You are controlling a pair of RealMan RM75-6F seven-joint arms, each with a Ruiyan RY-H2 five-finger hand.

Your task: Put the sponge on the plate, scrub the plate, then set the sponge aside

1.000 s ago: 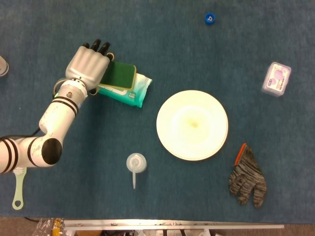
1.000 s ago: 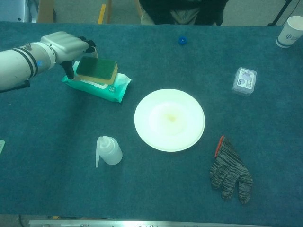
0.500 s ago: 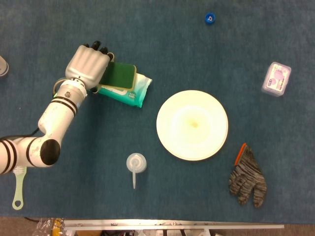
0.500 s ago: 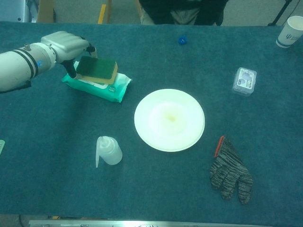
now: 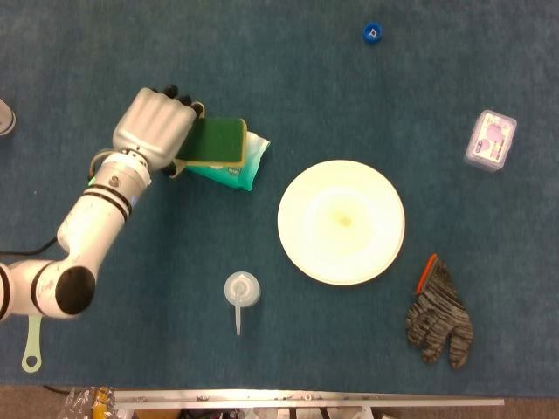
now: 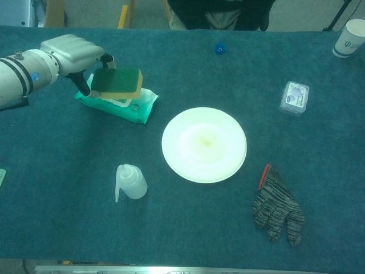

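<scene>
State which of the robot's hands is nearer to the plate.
Left. The left hand holds the sponge over the wipes pack, up and left of the plate. The right hand shows in neither view.

Light is even and soft from above; the plate (image 5: 341, 222) looks overexposed, shadows are faint, focus sharp.

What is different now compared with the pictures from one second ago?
The left hand, which already gripped the sponge, has lifted it off the wipes pack; in the chest view the pack's label now shows under it. The sponge has also shifted slightly toward the plate. The pack, plate, squeeze bottle, glove and small box stayed in place.
</scene>
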